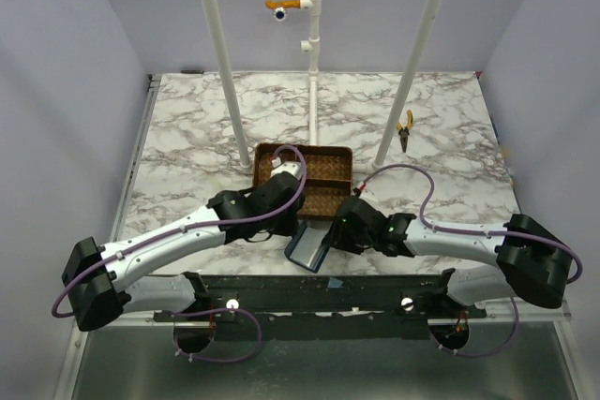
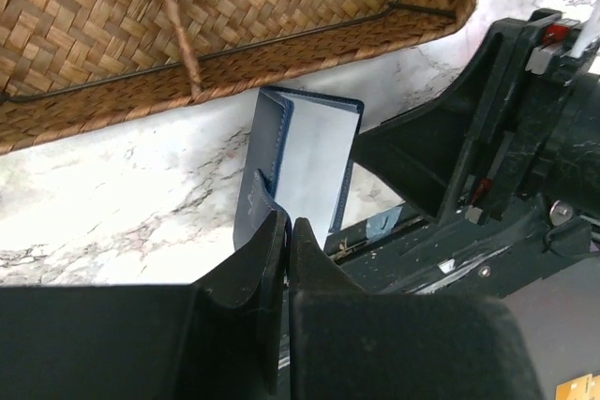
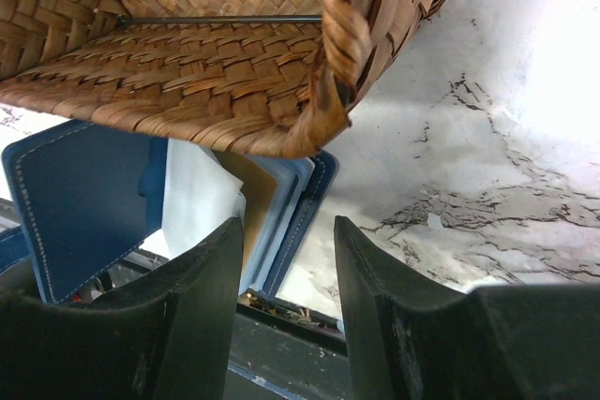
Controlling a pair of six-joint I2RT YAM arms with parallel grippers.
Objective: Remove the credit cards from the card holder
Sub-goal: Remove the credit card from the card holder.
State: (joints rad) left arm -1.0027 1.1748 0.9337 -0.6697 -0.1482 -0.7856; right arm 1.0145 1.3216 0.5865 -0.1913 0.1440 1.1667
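The navy card holder [image 1: 306, 248] stands open on its edge at the table's near edge, just in front of the wicker tray. My left gripper [image 2: 289, 224] is shut on the edge of one navy flap [image 2: 264, 152]. The holder's pale inner face [image 2: 319, 161] is turned toward the right arm. In the right wrist view a gold credit card [image 3: 262, 190] sticks out of the pale pockets of the card holder [image 3: 84, 203]. My right gripper [image 3: 287, 243] is open, its tips just short of the holder's pocket edge, with nothing between them.
The brown wicker tray [image 1: 323, 153] sits right behind the holder, its corner [image 3: 319, 110] overhanging it in the right wrist view. Yellow-handled pliers [image 1: 404, 130] lie at the back right. White frame posts [image 1: 230, 91] rise behind the tray. The black base rail [image 1: 309, 289] runs close in front.
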